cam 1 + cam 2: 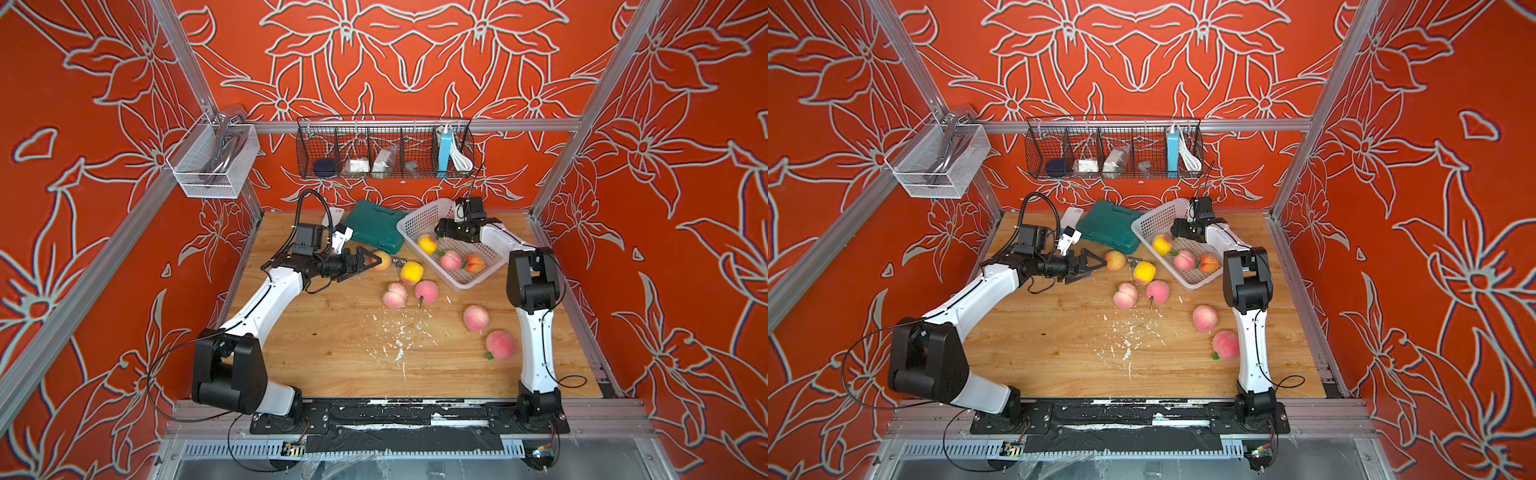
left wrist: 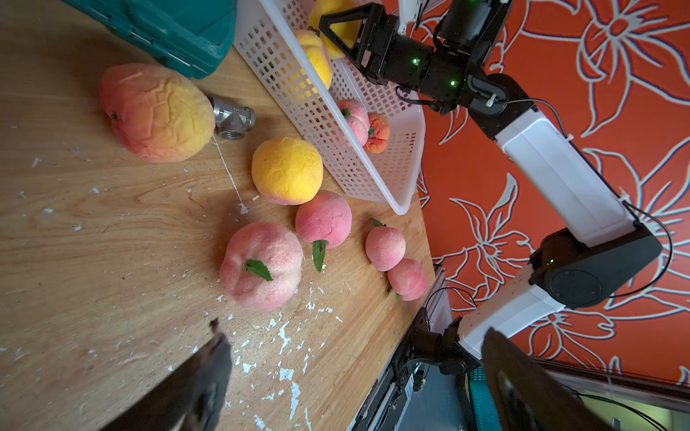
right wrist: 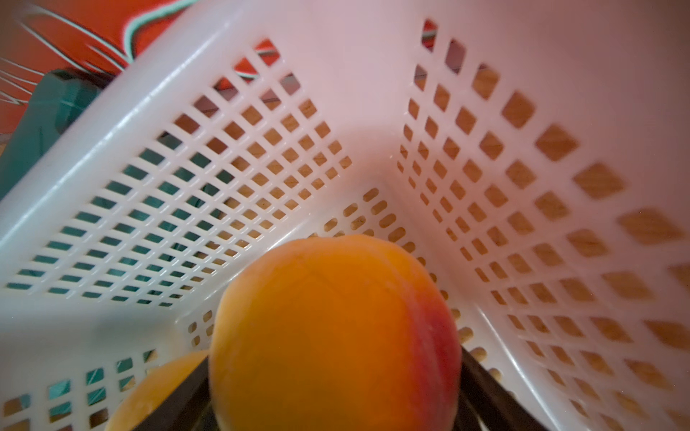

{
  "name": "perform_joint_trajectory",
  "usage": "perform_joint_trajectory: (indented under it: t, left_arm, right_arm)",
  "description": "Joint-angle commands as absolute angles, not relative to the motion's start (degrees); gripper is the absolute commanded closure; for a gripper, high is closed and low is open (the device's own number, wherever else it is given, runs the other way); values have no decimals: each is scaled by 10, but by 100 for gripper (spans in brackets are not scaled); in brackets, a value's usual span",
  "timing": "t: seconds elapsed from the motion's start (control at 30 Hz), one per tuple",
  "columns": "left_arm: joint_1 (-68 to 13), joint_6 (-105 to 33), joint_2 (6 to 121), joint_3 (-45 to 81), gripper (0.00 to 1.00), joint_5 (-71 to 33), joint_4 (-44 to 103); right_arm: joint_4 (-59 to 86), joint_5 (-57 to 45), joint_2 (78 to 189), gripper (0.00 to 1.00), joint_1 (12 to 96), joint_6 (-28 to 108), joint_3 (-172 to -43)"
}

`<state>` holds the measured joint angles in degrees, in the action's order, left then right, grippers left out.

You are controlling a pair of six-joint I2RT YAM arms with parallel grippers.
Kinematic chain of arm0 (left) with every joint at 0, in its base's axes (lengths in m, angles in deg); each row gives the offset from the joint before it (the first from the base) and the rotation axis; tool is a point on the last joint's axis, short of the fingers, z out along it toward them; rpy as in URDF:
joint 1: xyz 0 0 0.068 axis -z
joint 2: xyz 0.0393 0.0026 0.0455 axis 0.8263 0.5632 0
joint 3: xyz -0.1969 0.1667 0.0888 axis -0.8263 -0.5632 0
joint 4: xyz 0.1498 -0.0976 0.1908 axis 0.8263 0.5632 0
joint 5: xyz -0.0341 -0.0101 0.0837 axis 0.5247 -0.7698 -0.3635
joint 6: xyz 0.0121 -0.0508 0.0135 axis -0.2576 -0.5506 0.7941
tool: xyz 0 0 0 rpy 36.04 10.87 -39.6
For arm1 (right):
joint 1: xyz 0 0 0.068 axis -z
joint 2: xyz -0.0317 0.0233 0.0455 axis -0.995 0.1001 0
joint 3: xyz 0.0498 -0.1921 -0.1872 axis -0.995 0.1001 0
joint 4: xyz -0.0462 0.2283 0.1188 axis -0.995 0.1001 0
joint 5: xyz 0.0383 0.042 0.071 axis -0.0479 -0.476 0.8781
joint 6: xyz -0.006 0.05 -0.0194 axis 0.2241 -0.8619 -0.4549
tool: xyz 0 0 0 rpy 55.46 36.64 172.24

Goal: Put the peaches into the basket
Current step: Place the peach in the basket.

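Pale plastic basket [image 1: 459, 287] far right, rim beside green case [image 1: 374, 226]. Right gripper [image 1: 439, 229] over it, orange peach [image 3: 328, 336] between its jaws, hold unclear. Left gripper [image 1: 376, 262] parted, empty. Open tabletop [image 1: 332, 353] near.

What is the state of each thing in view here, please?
Basket: partly filled with peaches.
Loose peaches: six, outside the basket.
Green case: shut.
Left end effector: open, empty.
Right end effector: over the basket, around a yellow-orange peach; grip unclear.
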<state>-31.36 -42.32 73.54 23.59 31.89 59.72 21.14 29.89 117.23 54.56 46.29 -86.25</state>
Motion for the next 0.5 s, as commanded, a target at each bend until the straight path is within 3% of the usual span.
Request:
perform_joint_trajectory:
  t: [0.0, 0.3, 0.47]
  left_arm:
    - [-302, -437, 741, 243, 32, 353, 571]
    - [-300, -450, 742, 240, 32, 358, 554]
    - [-299, -436, 745, 241, 22, 345, 570]
  right_arm:
    - [190, 301, 1180, 9, 542, 456, -875]
    - [192, 301, 1181, 27, 542, 461, -877]
    - [202, 293, 1184, 30, 542, 462, -880]
